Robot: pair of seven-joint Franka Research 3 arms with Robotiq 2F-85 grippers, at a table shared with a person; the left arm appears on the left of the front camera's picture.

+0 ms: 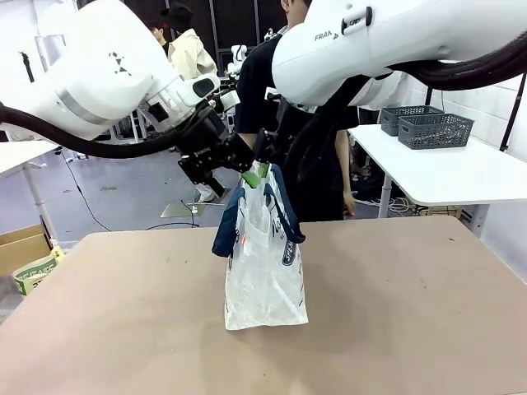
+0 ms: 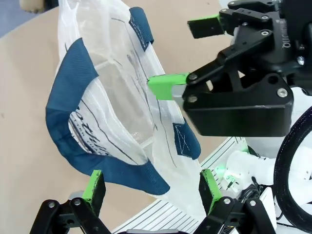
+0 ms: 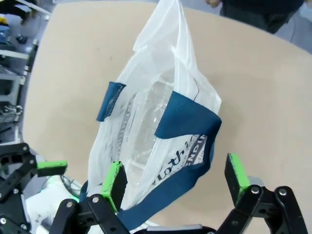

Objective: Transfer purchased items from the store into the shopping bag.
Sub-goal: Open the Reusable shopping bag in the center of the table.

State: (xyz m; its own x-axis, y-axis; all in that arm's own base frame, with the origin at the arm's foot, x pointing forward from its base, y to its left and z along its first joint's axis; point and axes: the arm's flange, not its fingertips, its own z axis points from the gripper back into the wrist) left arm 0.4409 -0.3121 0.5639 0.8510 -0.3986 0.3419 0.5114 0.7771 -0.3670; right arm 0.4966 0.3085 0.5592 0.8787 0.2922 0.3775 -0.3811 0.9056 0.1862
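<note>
The shopping bag [image 1: 265, 284] stands upright near the middle of the worktop [image 1: 412, 313], its clear film slack and creased. Through the film its inside looks bare. At its mouth both claws stand wide apart and clamp nothing. The left claw [image 2: 150, 176] comes in from 10 o'clock and straddles one navy handle [image 2: 73, 122], which sags loose between its pads. The right claw [image 3: 175, 171] comes in from 1 o'clock and brackets the other handle [image 3: 187, 117].

The likely trouble lies in the grab. The bag is light and nothing steadies it, so an uneven pull could tip it or drag it along the worktop. A pinch that catches film instead of strap could slip or tear. The claws also sit just beside each other, so a careless closing move could knock them together.

Beyond the bag, at 12 o'clock, stands a person [image 1: 257, 82]. Two grey baskets [image 1: 434, 130] rest on a white table [image 1: 445, 177] at 2 o'clock.
</note>
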